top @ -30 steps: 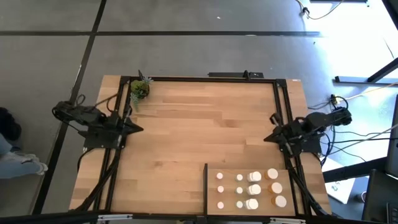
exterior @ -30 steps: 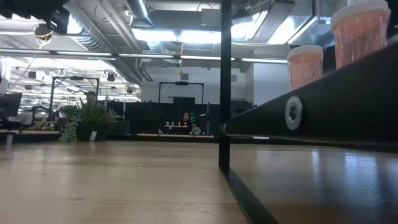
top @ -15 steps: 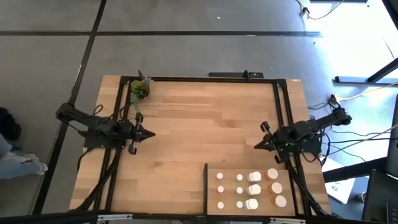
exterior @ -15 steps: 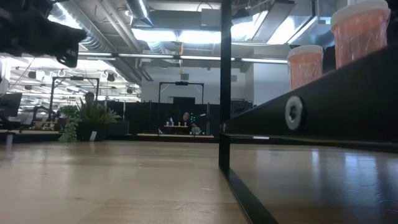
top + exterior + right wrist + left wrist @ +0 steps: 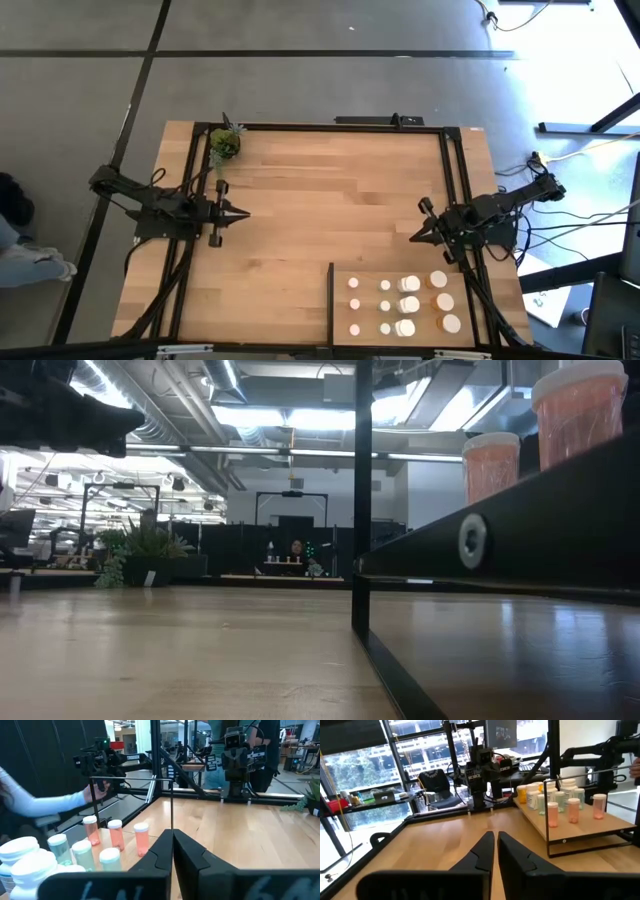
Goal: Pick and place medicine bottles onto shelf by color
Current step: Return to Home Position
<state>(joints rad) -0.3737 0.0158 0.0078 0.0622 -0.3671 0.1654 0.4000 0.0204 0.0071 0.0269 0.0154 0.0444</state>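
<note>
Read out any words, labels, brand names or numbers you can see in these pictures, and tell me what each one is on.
No text here can be read with confidence.
Pale lettering on the dark device beyond the table, in the right wrist view: too small and blurred to read.
Medicine bottles on the shelf: no legible labels or numbers.

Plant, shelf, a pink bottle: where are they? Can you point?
plant (image 5: 224, 144), high view, its green leaves.
shelf (image 5: 369, 315), high view, bare wood between bottle columns.
pink bottle (image 5: 142, 843), right wrist view, its pink body.
</note>
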